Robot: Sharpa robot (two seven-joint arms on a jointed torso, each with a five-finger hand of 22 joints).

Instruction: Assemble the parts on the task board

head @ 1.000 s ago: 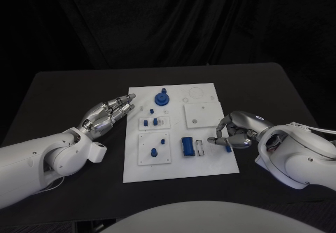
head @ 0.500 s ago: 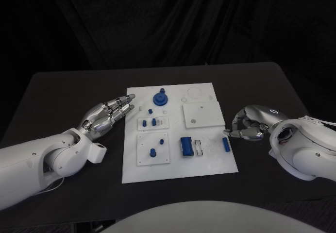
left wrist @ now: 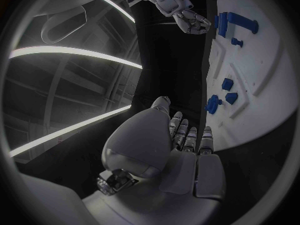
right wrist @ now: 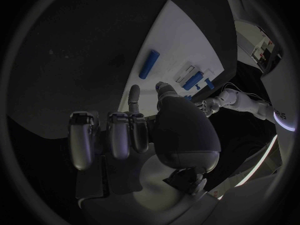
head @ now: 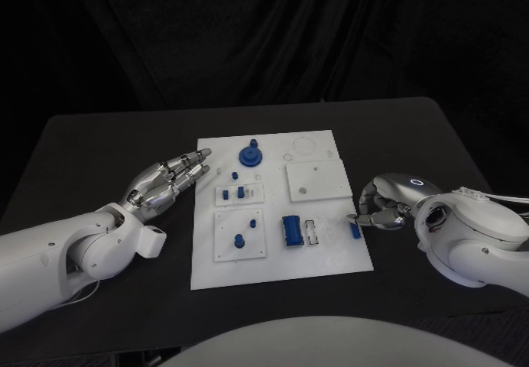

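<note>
Right hand hovered empty, fingers curled, beside the small blue bar at the task board right edge, probably lining up a pinch. Left hand waited open, fingers straight, near the board's left edge.

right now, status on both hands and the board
Left hand open, off the task board. Right hand curled at board's right edge, beside small blue part; contact unclear. Nothing in the way.
</note>
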